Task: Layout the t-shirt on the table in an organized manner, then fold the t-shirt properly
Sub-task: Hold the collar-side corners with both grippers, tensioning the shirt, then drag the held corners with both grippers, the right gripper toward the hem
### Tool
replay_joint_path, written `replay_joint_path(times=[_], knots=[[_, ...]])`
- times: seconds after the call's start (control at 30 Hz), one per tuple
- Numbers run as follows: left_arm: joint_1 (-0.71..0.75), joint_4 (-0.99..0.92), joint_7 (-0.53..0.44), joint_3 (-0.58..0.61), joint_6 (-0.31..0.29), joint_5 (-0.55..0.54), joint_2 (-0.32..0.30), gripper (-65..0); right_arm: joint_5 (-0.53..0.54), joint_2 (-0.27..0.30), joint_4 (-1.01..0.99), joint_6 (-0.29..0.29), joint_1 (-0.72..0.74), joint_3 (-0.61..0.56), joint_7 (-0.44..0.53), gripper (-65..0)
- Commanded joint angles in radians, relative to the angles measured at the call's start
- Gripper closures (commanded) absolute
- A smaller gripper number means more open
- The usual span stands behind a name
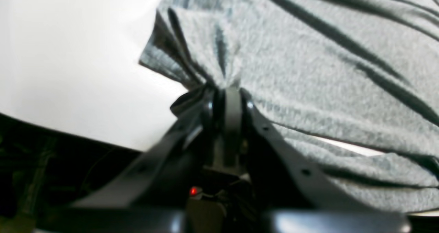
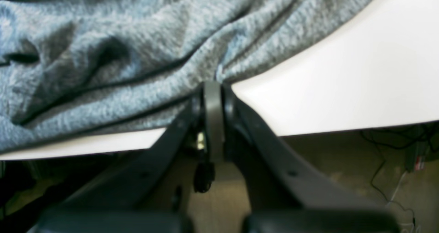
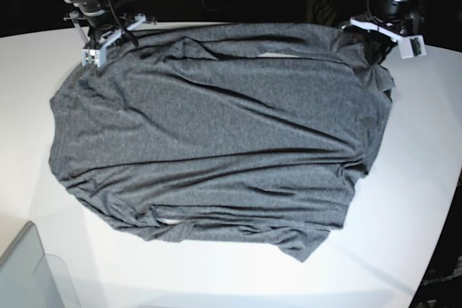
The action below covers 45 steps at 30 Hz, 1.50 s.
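One t-shirt [image 3: 216,135], one table [image 3: 422,178], two arms, one translucent bin corner [image 3: 29,272]

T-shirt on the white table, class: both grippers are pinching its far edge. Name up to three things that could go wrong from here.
1. The left gripper holds a thin bunched pinch of the t-shirt; pulling may slip it free.
2. The right gripper grips right at the hem, near the table edge, so cloth could drag off.
3. Deep wrinkles cross the shirt; folding now may lock them in.
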Motion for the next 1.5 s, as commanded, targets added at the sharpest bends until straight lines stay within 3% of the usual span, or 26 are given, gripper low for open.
replay_joint_path(times=[0.0, 0.07, 0.3, 0.7, 1.2, 1.47], knots=[[0.009, 0.021, -0.023, -0.008, -0.004, 0.002, -0.009, -0.1, 0.006, 0.001, 0.039, 0.006, -0.004, 0.003, 0.011, 0.0], [0.009, 0.032, -0.023, -0.01, -0.004, 0.002, -0.009, -0.1, 0.015, 0.001, 0.081, 0.006, -0.006, 0.005, 0.011, 0.0], [0.009, 0.037, -0.024, -0.057, -0.004, 0.0, 0.0, -0.1, 0.21, 0.008, 0.11, 0.006, 0.013, 0.14, 0.011, 0.0], [-0.027, 0.038, -0.024, -0.068, -0.004, -0.002, 0.0, -0.1, 0.216, 0.008, 0.113, 0.006, 0.054, 0.166, 0.011, 0.0], [-0.122, 0.027, -0.018, -0.066, 0.004, 0.0, -0.001, -0.1, 0.213, 0.008, 0.104, 0.006, 0.212, 0.16, 0.003, 0.0], [-0.205, 0.027, 0.204, -0.066, 0.004, 0.0, 0.002, -0.1, 0.211, 0.044, 0.047, 0.005, 0.27, 0.08, 0.003, 0.0]])
